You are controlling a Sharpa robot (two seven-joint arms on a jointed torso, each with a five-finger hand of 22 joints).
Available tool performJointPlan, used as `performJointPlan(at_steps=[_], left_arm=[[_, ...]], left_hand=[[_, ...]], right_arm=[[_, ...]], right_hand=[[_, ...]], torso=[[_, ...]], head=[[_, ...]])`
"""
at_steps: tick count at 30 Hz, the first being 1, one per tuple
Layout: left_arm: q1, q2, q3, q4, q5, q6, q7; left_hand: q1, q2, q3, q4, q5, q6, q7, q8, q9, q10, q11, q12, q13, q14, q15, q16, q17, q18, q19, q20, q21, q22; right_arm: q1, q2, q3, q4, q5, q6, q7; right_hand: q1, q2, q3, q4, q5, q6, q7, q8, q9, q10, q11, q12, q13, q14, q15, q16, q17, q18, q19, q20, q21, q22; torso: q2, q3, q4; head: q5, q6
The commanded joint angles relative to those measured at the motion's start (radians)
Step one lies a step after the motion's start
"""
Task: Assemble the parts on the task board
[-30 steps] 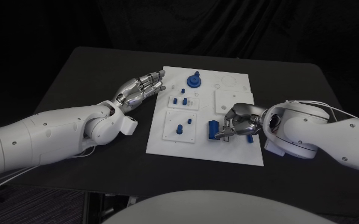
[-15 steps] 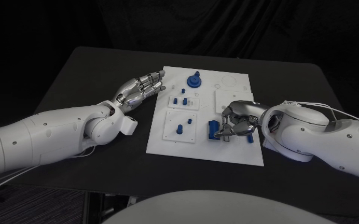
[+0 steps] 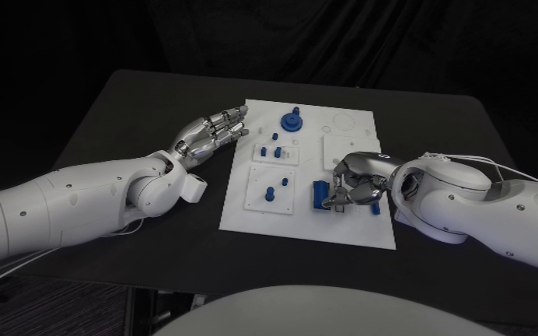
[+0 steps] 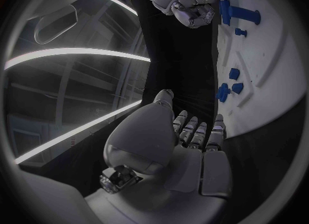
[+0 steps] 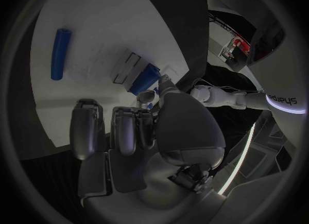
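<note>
One marking is legible: the brand word "sharpa", in dark lettering on the white arm casing [image 5: 281, 99] near the rim of the right wrist view. It stands upside down in that picture. No other text, numbers, labels or signs can be read on the task board [image 3: 350, 233], its parts or the tabletop [image 3: 134, 110].

The right hand [image 3: 357, 183] has turned slightly in place over the task board [image 3: 357, 227], its forearm rolling so that more of the white casing now lies behind the hand. Its fingers are still closed, with the upright blue block [image 3: 321, 194] just beside them; contact with that block cannot be confirmed from the head view.
</note>
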Motion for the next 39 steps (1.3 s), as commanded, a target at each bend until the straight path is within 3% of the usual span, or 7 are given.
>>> performJointPlan(at_steps=[1, 8, 16, 18, 28, 39], left_arm=[[-0.002, 0.001, 0.001, 0.0, -0.001, 0.016, 0.055], [-0.002, 0.002, 0.001, -0.003, -0.001, 0.017, 0.053], [-0.003, 0.002, 0.001, -0.004, -0.001, 0.018, 0.052], [-0.003, 0.002, 0.001, -0.004, -0.001, 0.018, 0.052], [-0.003, 0.002, 0.001, -0.004, -0.001, 0.018, 0.052], [-0.003, 0.004, 0.001, -0.004, -0.001, 0.019, 0.051]], left_hand=[[0.01, 0.0, 0.0, -0.004, 0.006, 0.008, 0.002, 0.005, 0.002, 0.008, 0.002, 0.006, 0.001, 0.001, 0.007, 0.005, 0.001, 0.019, 0.005, 0.005, 0.003, 0.002], [0.011, 0.0, 0.0, -0.005, 0.006, 0.007, 0.003, 0.005, 0.001, 0.008, 0.002, 0.006, 0.001, 0.002, 0.008, 0.005, 0.001, 0.019, 0.006, 0.005, 0.004, 0.002], [0.011, 0.0, 0.0, -0.005, 0.006, 0.007, 0.003, 0.005, 0.001, 0.008, 0.002, 0.006, 0.001, 0.002, 0.008, 0.005, 0.001, 0.019, 0.006, 0.005, 0.004, 0.002], [0.011, 0.0, 0.0, -0.005, 0.006, 0.007, 0.003, 0.005, 0.001, 0.008, 0.002, 0.006, 0.001, 0.002, 0.008, 0.005, 0.001, 0.019, 0.006, 0.005, 0.004, 0.002], [0.011, 0.001, 0.001, -0.006, 0.007, 0.007, 0.004, 0.005, 0.001, 0.008, 0.002, 0.006, 0.001, 0.002, 0.008, 0.006, 0.001, 0.018, 0.007, 0.006, 0.004, 0.003], [0.011, 0.001, 0.001, -0.006, 0.007, 0.007, 0.004, 0.005, 0.001, 0.008, 0.002, 0.006, 0.001, 0.002, 0.008, 0.006, 0.001, 0.018, 0.007, 0.006, 0.004, 0.003]], right_arm=[[-0.004, -0.004, 0.0, 0.009, -0.015, 0.005, -0.013], [-0.006, -0.012, 0.0, 0.019, -0.015, 0.001, -0.015], [-0.006, -0.013, 0.0, 0.015, -0.015, 0.008, -0.013], [-0.007, -0.012, 0.0, 0.012, -0.015, 0.009, -0.008], [-0.013, -0.002, 0.0, 0.002, -0.015, 0.017, 0.011], [-0.019, 0.009, 0.0, -0.015, -0.015, 0.022, 0.004]], right_hand=[[0.001, -0.002, 0.002, 0.004, 0.003, -0.003, -0.002, -0.003, 0.002, 0.106, -0.004, 0.003, 0.263, 0.085, -0.006, 0.002, 0.166, 0.011, 0.023, -0.008, -0.005, 0.206], [-0.002, -0.006, 0.001, 0.009, 0.003, -0.003, -0.003, -0.004, 0.002, 0.106, -0.004, 0.003, 0.263, 0.086, -0.006, 0.003, 0.168, 0.011, 0.023, -0.008, -0.005, 0.206], [-0.006, -0.033, 0.005, 0.039, 0.003, 0.001, -0.003, -0.005, 0.006, 0.106, -0.005, 0.003, 0.263, 0.086, -0.006, 0.004, 0.17, 0.011, 0.024, -0.008, -0.004, 0.207], [-0.002, -0.048, 0.007, 0.047, 0.003, 0.0, -0.004, -0.007, 0.007, 0.106, -0.005, 0.003, 0.263, 0.086, -0.006, 0.004, 0.171, 0.011, 0.024, -0.008, -0.006, 0.206], [0.024, -0.042, 0.02, 0.041, 0.003, 0.0, -0.004, -0.009, 0.009, 0.106, -0.005, 0.003, 0.263, 0.087, -0.007, 0.006, 0.175, 0.011, 0.023, -0.008, -0.008, 0.206], [0.053, -0.01, 0.03, 0.021, 0.003, 0.009, -0.003, -0.001, 0.02, 0.106, -0.004, 0.003, 0.263, 0.087, -0.006, 0.006, 0.175, 0.012, 0.022, -0.008, -0.01, 0.205]], torso=[[0.001, -0.0007, 0.0005], [0.001, 0.0001, 0.0003], [-0.001, 0.0001, -0.0002], [-0.001, 0.0004, -0.0012], [0.0, -0.0007, 0.0], [0.0, -0.0005, 0.0006]], head=[[0.001, 0.0], [0.0, 0.0], [0.0, 0.0], [0.001, 0.0], [0.001, 0.0], [0.001, 0.0]])
